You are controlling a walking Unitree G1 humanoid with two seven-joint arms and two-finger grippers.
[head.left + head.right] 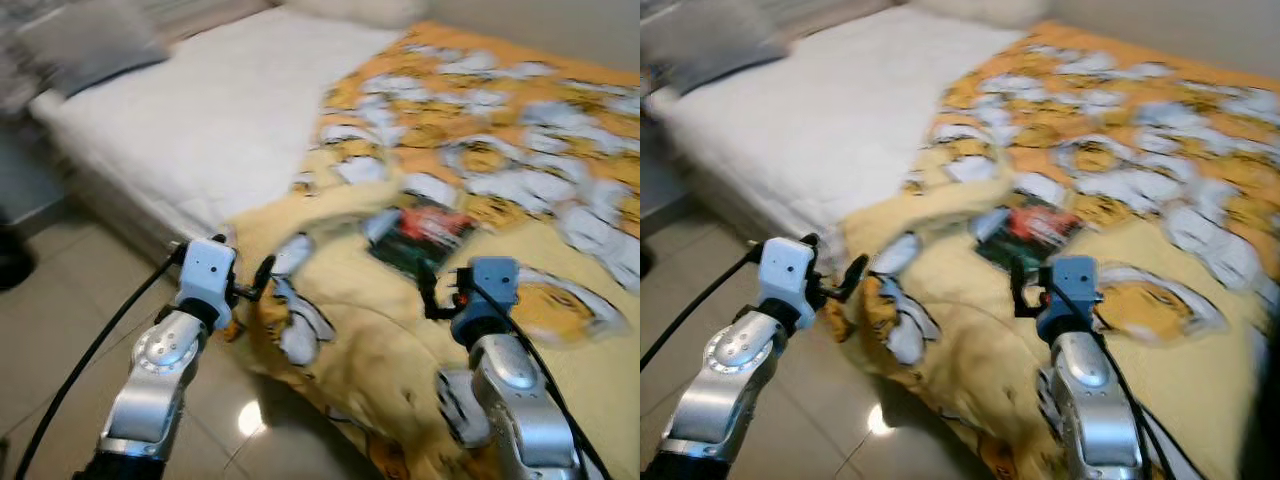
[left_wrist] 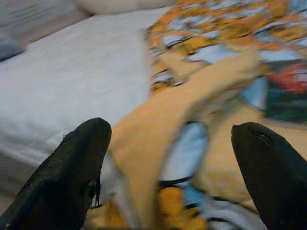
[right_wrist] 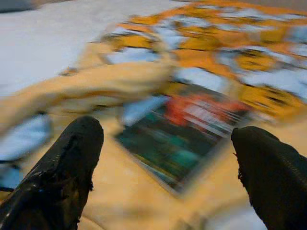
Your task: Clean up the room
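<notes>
The robot stands at the near corner of the bed [image 1: 200, 120], and both arms are raised in front of it, probably because the next step of the tidying concerns what lies on the bed. A yellow and orange blanket [image 1: 500, 150] with a cartoon pattern covers the right part of the bed; its near edge is crumpled and hangs over the corner toward the tiled floor [image 1: 60, 330], so it looks not yet straightened. On the blanket, just beyond the right arm, lies a flat dark green and red book [image 1: 420, 235], maybe a magazine; the blur hides the cover. The right end effector [image 3: 168, 163] is open, with its two black fingers wide apart, and it points at this book without touching it, which I judge as preparation to pick it up. The left end effector [image 2: 170, 158] is open too and faces the folded blanket edge near the corner, near it but not gripping. The left, far part of the bed shows a bare white sheet.
</notes>
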